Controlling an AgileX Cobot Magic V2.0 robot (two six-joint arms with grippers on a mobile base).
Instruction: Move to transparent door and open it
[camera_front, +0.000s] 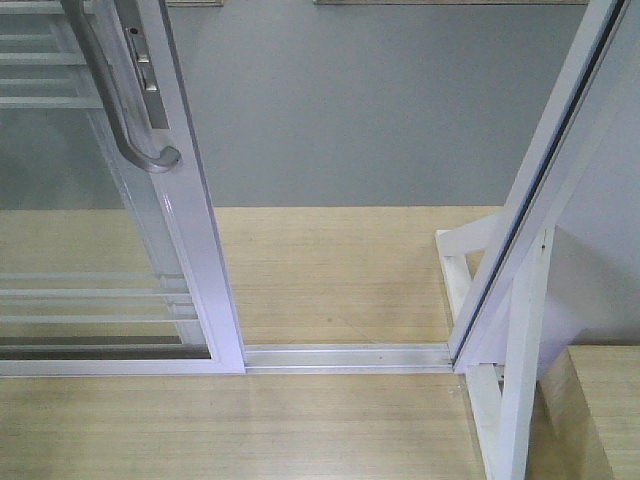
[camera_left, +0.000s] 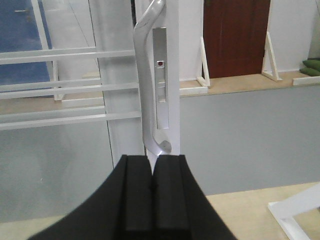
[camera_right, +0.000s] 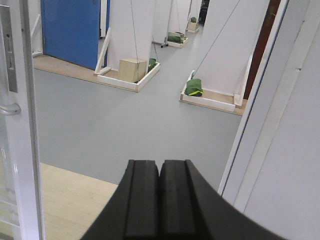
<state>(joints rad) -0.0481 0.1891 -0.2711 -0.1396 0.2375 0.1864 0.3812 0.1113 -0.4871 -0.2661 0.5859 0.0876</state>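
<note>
In the front view the transparent door (camera_front: 100, 250) stands at the left, slid aside, its white frame edge running down to the floor track (camera_front: 345, 356). Its curved silver handle (camera_front: 120, 100) and lock plate (camera_front: 145, 70) sit at the upper left. The gap to the right of the door is open onto grey floor (camera_front: 370, 110), with pale wood flooring (camera_front: 340, 270) on both sides of the track. At the right edge a slanted white frame post (camera_front: 540, 200) and a white brace (camera_front: 470, 260) stand beside the opening.

The left wrist view faces the handle head-on: the left gripper (camera_left: 152, 175) has its black pads pressed together with nothing between them, just below the handle's lower end (whether it touches cannot be told). This view shows the door's thin horizontal bars up close and a dark red door (camera_left: 235, 37) beyond.

The right wrist view looks through the opening; the right gripper (camera_right: 160, 180) is likewise closed and empty. It shows a blue door (camera_right: 72, 30), a tan box (camera_right: 132, 69) in a white tray and a green bundle (camera_right: 194, 87) farther back.
</note>
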